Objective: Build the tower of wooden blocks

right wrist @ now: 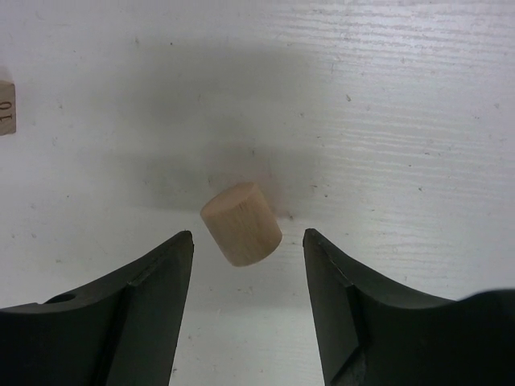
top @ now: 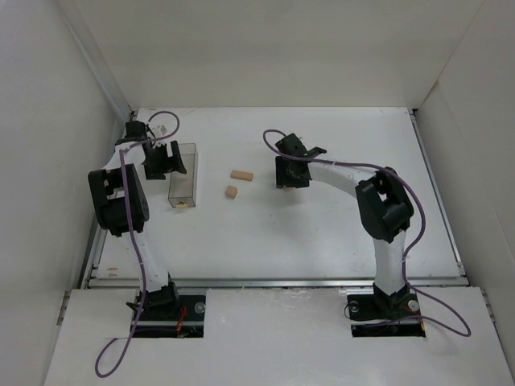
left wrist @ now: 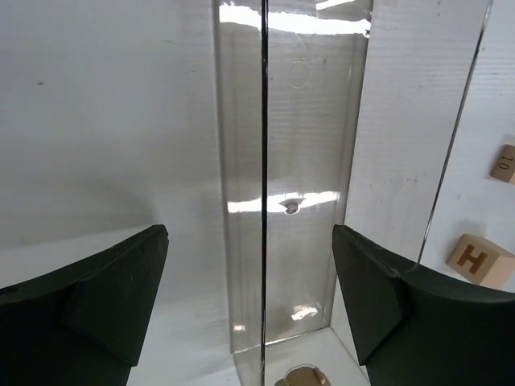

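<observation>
Where the right end effector point(right wrist: 248, 233) hangs over the white worktop point(right wrist: 386, 96), its two dark fingers point(right wrist: 145, 314) stand apart and open. We see a short wooden cylinder point(right wrist: 241, 223) between them with a gap on either side, so nothing is gripped. The cylinder is tilted, and we cannot tell whether it rests on the worktop. It carries no writing that we can read. At the left edge of that wrist view, a numbered block point(right wrist: 6, 106) is cut off by the frame and shows the figures 10.

The left end effector point(left wrist: 249, 233) is open too. A clear box point(left wrist: 306, 145) runs between its fingers, and we cannot make out any contact with the walls. A tan piece point(left wrist: 302, 376) shows at the near end of the box, too cropped to read. To the right of the box lies a cube point(left wrist: 480, 259) printed with a capital H. Beyond it, another block at the frame edge bears turned marks that we read as 10.

From overhead we count three tan pieces besides the cylinder: a bar point(top: 241, 174), the cube just beside it, and the piece at the foot of the box. The bar and the cube lie between the two end effectors. From above we cannot tell which piece carries the number. With the cylinder, which is partly hidden under the right end effector in that view, that makes four wooden pieces and one box, each piece lying singly.
</observation>
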### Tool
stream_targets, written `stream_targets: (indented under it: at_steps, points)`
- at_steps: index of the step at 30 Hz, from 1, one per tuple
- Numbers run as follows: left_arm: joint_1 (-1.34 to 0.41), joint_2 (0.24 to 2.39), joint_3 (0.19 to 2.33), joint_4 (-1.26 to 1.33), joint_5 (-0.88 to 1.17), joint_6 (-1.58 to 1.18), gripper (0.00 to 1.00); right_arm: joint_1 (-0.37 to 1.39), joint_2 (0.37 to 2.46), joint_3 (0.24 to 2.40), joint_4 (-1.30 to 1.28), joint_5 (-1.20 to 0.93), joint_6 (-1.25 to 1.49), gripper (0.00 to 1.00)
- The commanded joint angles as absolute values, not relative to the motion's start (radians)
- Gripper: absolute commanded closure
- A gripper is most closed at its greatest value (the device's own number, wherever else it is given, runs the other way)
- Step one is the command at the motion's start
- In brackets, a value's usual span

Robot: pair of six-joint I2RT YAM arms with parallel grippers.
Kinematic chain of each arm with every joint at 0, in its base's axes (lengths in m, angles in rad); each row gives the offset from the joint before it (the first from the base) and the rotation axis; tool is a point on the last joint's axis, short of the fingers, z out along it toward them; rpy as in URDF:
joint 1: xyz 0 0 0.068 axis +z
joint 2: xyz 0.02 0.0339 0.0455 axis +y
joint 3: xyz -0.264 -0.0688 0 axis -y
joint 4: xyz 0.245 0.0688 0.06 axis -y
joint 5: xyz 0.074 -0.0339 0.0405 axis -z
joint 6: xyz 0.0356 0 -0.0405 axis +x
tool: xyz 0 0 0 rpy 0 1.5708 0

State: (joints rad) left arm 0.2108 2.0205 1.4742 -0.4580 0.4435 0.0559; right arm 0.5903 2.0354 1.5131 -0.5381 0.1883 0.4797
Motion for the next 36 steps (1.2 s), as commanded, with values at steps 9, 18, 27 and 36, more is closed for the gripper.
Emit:
stream_targets:
  at_steps: [9,18,27,36]
  points:
    - [0.066,1.753,1.608,-0.537,0.272,0.241,0.22,0.597,2.077,1.608,-0.575,0.233,0.370,0.40]
    - [-0.330,1.750,1.519,-0.663,0.218,0.298,0.22,0.597,2.042,1.589,-0.529,0.213,0.328,0.38]
    - [-0.400,1.914,1.496,-0.672,0.080,0.219,0.20,0.588,2.003,1.531,-0.548,0.242,0.363,0.37]
    - [-0.439,1.985,1.485,-0.641,0.110,0.201,0.37,0.588,1.960,1.473,-0.528,0.261,0.391,0.37]
